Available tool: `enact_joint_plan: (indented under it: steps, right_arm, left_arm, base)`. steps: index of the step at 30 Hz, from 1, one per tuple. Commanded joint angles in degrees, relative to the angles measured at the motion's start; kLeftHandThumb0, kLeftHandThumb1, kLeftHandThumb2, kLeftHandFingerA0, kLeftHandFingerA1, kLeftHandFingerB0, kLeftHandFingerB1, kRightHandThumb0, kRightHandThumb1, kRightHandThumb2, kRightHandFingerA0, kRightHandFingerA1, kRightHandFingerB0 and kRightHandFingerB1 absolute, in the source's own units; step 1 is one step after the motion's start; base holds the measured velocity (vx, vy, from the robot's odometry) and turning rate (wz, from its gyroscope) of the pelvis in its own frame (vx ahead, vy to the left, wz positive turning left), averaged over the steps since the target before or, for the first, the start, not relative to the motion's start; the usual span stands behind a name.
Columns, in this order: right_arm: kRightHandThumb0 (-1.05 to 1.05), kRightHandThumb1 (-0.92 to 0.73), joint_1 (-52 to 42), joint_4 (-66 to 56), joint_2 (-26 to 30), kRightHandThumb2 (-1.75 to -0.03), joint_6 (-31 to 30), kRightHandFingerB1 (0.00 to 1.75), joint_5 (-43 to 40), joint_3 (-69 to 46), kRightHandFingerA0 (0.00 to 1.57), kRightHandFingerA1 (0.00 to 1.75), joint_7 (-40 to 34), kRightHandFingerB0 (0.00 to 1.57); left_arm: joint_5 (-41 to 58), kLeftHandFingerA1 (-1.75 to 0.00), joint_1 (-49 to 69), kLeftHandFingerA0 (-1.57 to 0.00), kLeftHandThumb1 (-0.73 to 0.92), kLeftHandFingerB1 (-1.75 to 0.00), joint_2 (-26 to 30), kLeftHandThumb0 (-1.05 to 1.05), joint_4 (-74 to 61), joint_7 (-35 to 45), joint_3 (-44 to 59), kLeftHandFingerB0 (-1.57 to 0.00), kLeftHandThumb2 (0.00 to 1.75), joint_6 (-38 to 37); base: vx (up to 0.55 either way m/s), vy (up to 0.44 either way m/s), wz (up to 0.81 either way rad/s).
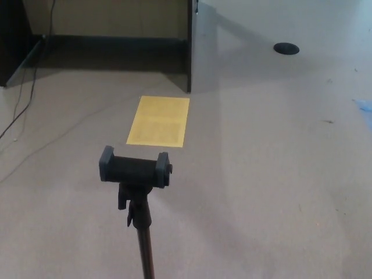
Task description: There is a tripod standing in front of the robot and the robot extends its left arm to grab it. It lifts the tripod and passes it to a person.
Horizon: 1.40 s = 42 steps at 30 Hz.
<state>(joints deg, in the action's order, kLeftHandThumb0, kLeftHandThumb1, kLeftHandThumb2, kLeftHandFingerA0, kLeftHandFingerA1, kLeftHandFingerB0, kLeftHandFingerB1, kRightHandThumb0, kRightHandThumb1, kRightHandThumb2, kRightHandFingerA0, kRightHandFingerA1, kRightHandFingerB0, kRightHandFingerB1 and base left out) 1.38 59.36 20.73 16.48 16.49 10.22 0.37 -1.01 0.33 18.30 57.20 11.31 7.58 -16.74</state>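
The tripod (139, 192) stands upright on the carpet right below the camera, its black clamp head empty and its pole running out of the bottom edge. Neither robot hand shows, so I can't tell how the fingers are set. The grab looks not yet begun; the left arm would need to come in and close around the pole below the clamp. Beyond lies a yellow sheet (159, 121), then a desk panel (189, 46). No containers here.
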Motion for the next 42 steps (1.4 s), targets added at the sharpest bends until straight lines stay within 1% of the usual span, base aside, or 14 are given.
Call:
enact_joint_plan:
  steps: [1,2,6,7,13,24,25,26,27,33,34,37,38,42]
  right_arm:
    - [-0.39,-0.67,0.1,1.4,1.3,-0.6,3.5,0.38,0.7,0.2,0.7,0.42,-0.6,0.55]
    - [-0.39,-0.67,0.2,1.7,1.2,-0.61,3.6,0.38,0.8,0.2,0.7,0.42,-0.8,0.54]
    - [-0.39,-0.66,0.5,2.1,1.2,-0.61,3.9,0.38,1.1,0.4,0.72,0.43,-1.3,0.55]
    - [-0.39,-0.66,0.5,2.2,1.1,-0.61,3.9,0.38,1.1,0.4,0.72,0.44,-1.2,0.54]
    - [-0.38,-0.67,0.3,2.4,0.9,-0.6,4.1,0.38,1.1,0.2,0.69,0.42,-1.2,0.55]
    - [-0.39,-0.67,0.6,2.7,1.0,-0.61,4.4,0.38,1.4,0.2,0.71,0.43,-1.2,0.54]
    - [-0.4,-0.67,0.7,2.7,0.9,-0.61,4.4,0.38,1.4,0.2,0.71,0.43,-1.2,0.54]
    - [-0.39,-0.67,0.6,2.6,0.9,-0.6,4.5,0.38,1.3,0.1,0.69,0.42,-1.2,0.55]
    - [-0.39,-0.67,0.5,2.5,0.9,-0.6,4.6,0.38,1.2,0.0,0.69,0.42,-1.2,0.55]
    - [-0.38,-0.67,0.8,2.5,1.0,-0.6,4.5,0.37,1.3,0.0,0.71,0.42,-1.3,0.54]
    - [-0.38,-0.67,0.7,2.3,1.0,-0.6,4.2,0.37,1.1,-0.1,0.67,0.41,-1.1,0.53]
    - [-0.38,-0.67,1.0,2.4,0.9,-0.6,4.0,0.37,1.1,-0.2,0.69,0.42,-1.1,0.54]
    - [-0.38,-0.67,1.0,2.3,0.8,-0.6,3.8,0.37,0.9,-0.3,0.69,0.42,-0.9,0.54]
    - [-0.38,-0.67,1.2,2.7,0.9,-0.6,4.1,0.37,1.1,-0.2,0.67,0.41,-0.9,0.53]
  left_arm:
    - [3.7,-0.37,1.1,-0.15,0.35,-0.33,-0.1,-0.56,-2.9,6.2,1.4,-0.1,0.63,-6.6]
    - [4.9,-0.48,1.1,0.0,0.16,-0.48,-0.5,-0.28,-4.4,7.9,1.8,0.0,0.77,-6.2]
    - [7.0,-0.48,1.5,0.0,0.18,-0.49,-1.7,-0.3,-13.3,11.5,1.4,0.0,0.79,-5.9]
    - [8.1,-0.4,1.2,-0.09,0.35,-0.2,-2.0,-0.54,-15.6,12.9,1.3,-0.06,0.67,-5.3]
    - [7.2,-0.41,-0.7,-0.06,0.4,-0.1,-3.4,-0.57,-29.1,12.0,-1.5,-0.11,0.72,0.0]
    - [5.9,-0.45,-4.3,-0.08,0.33,-0.24,-5.9,-0.5,-41.2,9.5,-6.4,0.0,0.77,10.4]
    - [5.6,-0.34,-4.7,-0.16,0.39,-0.21,-6.4,-0.6,-41.6,9.1,-6.8,-0.03,0.53,10.6]
    - [5.2,-0.46,-5.1,-0.09,0.33,-0.25,-6.6,-0.5,-41.9,9.0,-7.3,0.0,0.77,11.0]
    - [5.0,-0.34,-5.4,-0.15,0.4,-0.22,-6.8,-0.57,-42.4,8.9,-7.8,-0.04,0.53,11.3]
    - [5.3,-0.34,-7.1,-0.15,0.41,-0.22,-8.5,-0.61,-43.7,9.2,-9.8,-0.03,0.53,12.1]
    - [5.8,-0.46,-7.4,-0.09,0.33,-0.23,-8.9,-0.52,-43.4,9.8,-10.0,0.0,0.77,11.5]
    - [6.2,-0.46,-7.9,-0.09,0.34,-0.22,-9.6,-0.53,-42.7,10.3,-10.2,0.0,0.77,10.8]
    - [6.6,-0.33,-8.1,-0.15,0.41,-0.23,-10.1,-0.61,-42.9,10.4,-10.4,-0.03,0.52,11.5]
    - [5.9,-0.41,-8.7,-0.09,0.34,-0.19,-10.9,-0.6,-44.4,10.0,-11.8,-0.06,0.71,13.1]
  base:
    - [0.0,0.0,0.0]
    - [0.0,0.0,0.0]
    - [0.0,0.0,0.0]
    - [0.0,0.0,0.0]
    - [0.0,0.0,0.0]
    - [0.0,0.0,0.0]
    - [0.0,0.0,0.0]
    - [0.0,0.0,0.0]
    - [0.0,0.0,0.0]
    - [0.0,0.0,0.0]
    - [0.0,0.0,0.0]
    - [0.0,0.0,0.0]
    - [0.0,0.0,0.0]
    - [0.0,0.0,0.0]
